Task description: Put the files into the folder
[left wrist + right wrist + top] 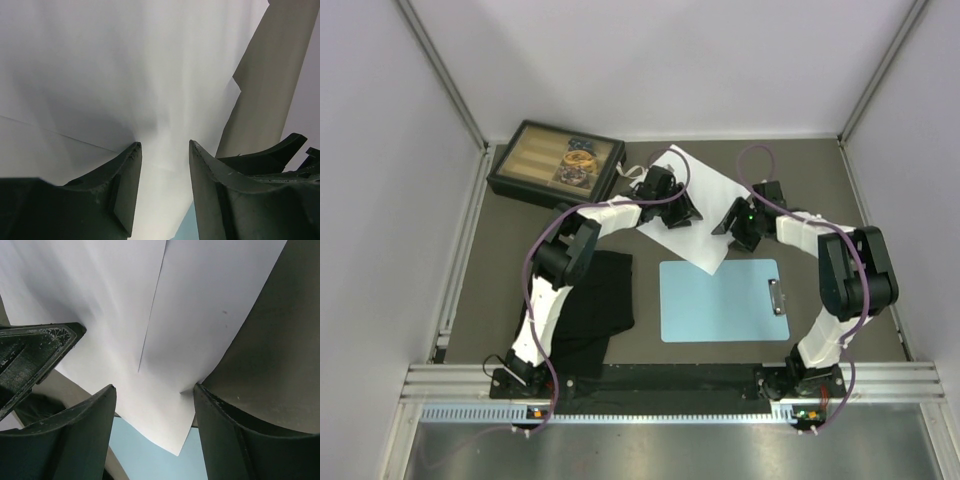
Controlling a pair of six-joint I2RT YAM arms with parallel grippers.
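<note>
Two white files lie overlapped and slanted on the table, their near corner over the far edge of the light-blue folder, whose silver clip is on the right. My left gripper is open, low over the sheets' left side. My right gripper is open at their right edge. In the left wrist view the files fill the frame behind the open gripper. In the right wrist view the files overlap the folder between the open gripper; the right finger touches the paper's edge.
A dark compartment box stands at the back left. A black cloth lies left of the folder. Grey walls close in the table on three sides, and a metal rail runs along the front.
</note>
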